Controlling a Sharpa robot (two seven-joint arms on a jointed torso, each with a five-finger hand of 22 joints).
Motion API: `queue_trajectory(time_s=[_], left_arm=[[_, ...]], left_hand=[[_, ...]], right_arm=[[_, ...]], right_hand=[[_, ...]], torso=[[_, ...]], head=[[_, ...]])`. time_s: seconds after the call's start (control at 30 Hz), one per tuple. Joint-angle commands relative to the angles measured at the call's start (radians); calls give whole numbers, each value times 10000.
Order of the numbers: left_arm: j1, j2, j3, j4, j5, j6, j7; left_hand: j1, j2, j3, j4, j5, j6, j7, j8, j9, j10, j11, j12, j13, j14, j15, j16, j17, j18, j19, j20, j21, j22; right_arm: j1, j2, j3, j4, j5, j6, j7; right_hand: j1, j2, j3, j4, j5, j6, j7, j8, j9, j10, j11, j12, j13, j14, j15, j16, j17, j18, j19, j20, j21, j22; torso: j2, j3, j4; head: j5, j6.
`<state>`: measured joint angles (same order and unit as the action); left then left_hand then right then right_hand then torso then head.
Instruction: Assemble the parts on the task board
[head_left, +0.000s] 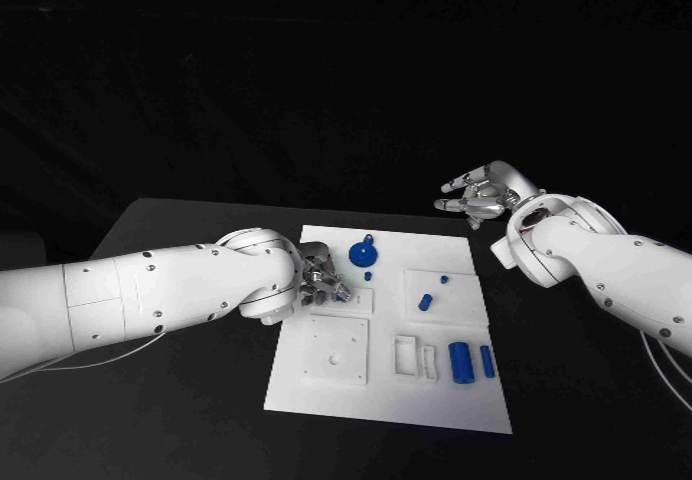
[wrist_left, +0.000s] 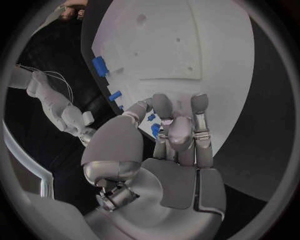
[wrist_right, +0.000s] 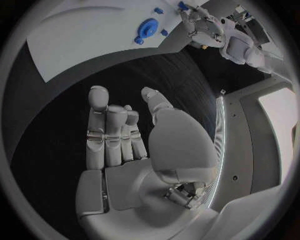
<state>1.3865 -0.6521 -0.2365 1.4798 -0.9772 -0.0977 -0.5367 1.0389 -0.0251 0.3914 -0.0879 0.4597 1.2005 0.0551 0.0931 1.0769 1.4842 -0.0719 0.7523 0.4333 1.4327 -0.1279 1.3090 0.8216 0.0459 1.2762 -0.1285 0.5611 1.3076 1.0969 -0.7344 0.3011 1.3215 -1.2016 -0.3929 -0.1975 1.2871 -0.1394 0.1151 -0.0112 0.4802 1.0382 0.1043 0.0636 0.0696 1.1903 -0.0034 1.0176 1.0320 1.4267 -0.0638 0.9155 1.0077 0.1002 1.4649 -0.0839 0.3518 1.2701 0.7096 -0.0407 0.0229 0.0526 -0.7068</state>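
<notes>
left hand pinching (seemingly) blue part | right hand empty

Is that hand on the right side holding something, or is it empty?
Empty. The right hand hovers over the black table beyond the task board, and its wrist view shows nothing in the fingers.

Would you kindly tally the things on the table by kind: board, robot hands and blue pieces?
Task board: 1
Robot hands, left robot hand and right robot hand: 2
Blue pieces lying free on the board: 6
Blue piece at the left fingertips: 1
Total: 10
</notes>
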Motion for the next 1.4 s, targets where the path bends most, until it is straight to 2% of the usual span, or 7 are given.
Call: queue_trajectory(time_s=[0.03,0.43,0.67,0.83,1.0,1.23,1.4], left_arm=[[-83,93,-62,-52,-7,433,-147],[-54,256,-59,-128,40,745,-178],[-2,254,-54,-118,256,1009,-217],[117,197,-29,-91,444,1082,-224],[307,164,52,-123,760,1223,-229],[523,206,302,-403,1634,1769,-339],[575,202,409,-572,1928,1966,-354]], left_hand=[[201,341,446,-482,-11,1810,-1133,-51,-9,278,-263,57,16,45,3,51,21,-30,41,26,-36,177],[166,399,451,-538,-19,1845,-1143,-33,20,278,-269,115,73,58,13,99,111,-21,38,48,-20,181],[130,422,482,-612,98,1847,-1142,-34,43,273,-266,139,110,46,23,98,123,4,14,75,-9,182],[123,428,480,-610,71,1843,-1141,-37,44,274,-265,136,111,45,23,95,120,6,10,76,-11,180],[123,445,481,-626,41,1832,-1139,-44,57,272,-265,120,113,41,23,78,97,16,3,82,-7,179],[145,471,452,-609,-121,1799,-1126,-70,59,274,-255,77,97,12,31,36,36,14,-25,91,-24,175],[170,479,432,-595,-170,1785,-1123,-77,64,274,-253,65,91,7,31,28,29,12,-31,89,-29,176]], right_arm=[[-3,17,6,-7,-19,137,12],[-13,72,6,-59,-19,178,4],[-18,74,6,-78,-19,207,-12],[-25,81,6,-98,-19,219,-12],[-37,94,6,-123,-19,233,-10],[-53,134,5,-144,-6,322,13],[-73,133,4,-86,27,519,71]], right_hand=[[-112,-2,63,-14,63,87,-6,-6,-12,-69,15,-48,-6,9,-63,-38,2,140,407,-42,-27,-7],[-122,-4,79,-41,86,81,-5,-6,-13,-71,14,-52,-10,13,-64,-32,8,140,407,-43,-26,-8],[-123,-2,90,-59,92,79,-4,-10,-14,-66,14,-45,-4,13,-64,-32,9,139,409,-43,-19,-5],[-123,-2,90,-59,92,79,-4,-10,-14,-66,14,-45,-4,13,-64,-32,9,139,409,-43,-19,-5],[-123,-2,90,-59,92,79,-4,-10,-14,-66,14,-45,-4,13,-64,-32,9,139,409,-43,-19,-5],[-138,9,113,-107,106,89,-6,-6,-12,-60,13,-34,7,17,-66,-23,21,138,409,-44,-7,0],[-80,28,149,-163,98,100,-4,-7,-13,-69,10,-37,7,15,-68,-21,24,137,407,-46,3,4]], torso=[[0,-4,1],[-1,17,0],[-5,0,2],[-2,-9,7],[-4,-14,8],[1,-4,3],[-3,-10,7]], head=[[2,5],[22,0],[14,7],[8,35],[14,58],[22,74],[19,65]])
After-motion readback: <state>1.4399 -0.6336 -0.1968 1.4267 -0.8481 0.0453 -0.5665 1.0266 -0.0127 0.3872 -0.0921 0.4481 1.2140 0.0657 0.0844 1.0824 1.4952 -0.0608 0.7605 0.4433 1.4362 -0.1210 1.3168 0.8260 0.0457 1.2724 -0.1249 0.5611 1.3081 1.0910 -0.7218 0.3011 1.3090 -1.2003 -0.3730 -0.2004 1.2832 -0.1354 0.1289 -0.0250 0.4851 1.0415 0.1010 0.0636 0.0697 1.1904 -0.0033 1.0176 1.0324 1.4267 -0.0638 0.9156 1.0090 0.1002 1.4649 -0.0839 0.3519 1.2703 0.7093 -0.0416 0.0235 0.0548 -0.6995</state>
